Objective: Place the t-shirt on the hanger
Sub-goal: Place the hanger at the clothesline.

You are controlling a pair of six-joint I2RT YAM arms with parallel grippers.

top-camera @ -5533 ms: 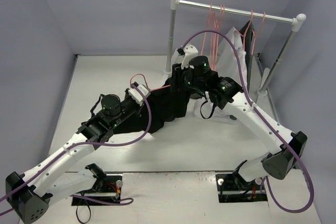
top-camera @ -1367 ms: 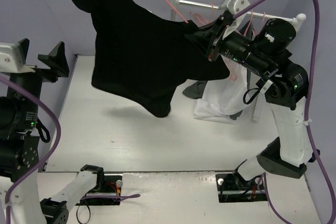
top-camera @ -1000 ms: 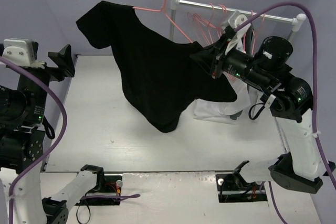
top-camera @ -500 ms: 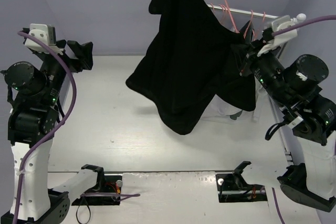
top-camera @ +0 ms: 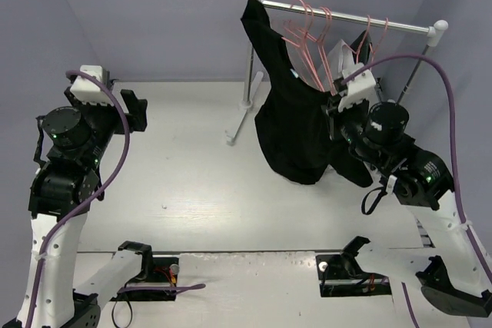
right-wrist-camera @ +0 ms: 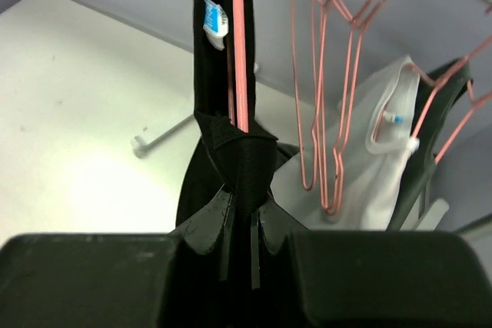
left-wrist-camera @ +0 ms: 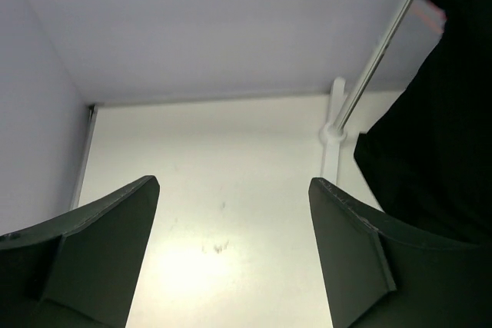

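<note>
The black t-shirt (top-camera: 292,128) hangs in a long fold, its top up at the left end of the rail (top-camera: 346,17). A pink hanger wire (right-wrist-camera: 238,44) runs down inside the t-shirt (right-wrist-camera: 211,51). My right gripper (right-wrist-camera: 244,213) is shut on a bunched fold of the shirt with that wire in it; from above this gripper (top-camera: 336,107) sits at the shirt's right edge. Whether the hook rests on the rail I cannot tell. My left gripper (top-camera: 131,109) is raised at the far left, open and empty (left-wrist-camera: 234,183), well apart from the shirt (left-wrist-camera: 438,136).
Several bare pink hangers (top-camera: 311,32) hang on the rail beside the shirt. A white garment (right-wrist-camera: 377,167) and a dark garment (right-wrist-camera: 453,90) hang further right. The rack's left post (top-camera: 250,59) and foot (top-camera: 231,140) stand on the white table (top-camera: 169,174).
My right arm has swung the t-shirt on its hanger down and to the right, from high in the air to the rail. The left arm has shifted inward, still open.
</note>
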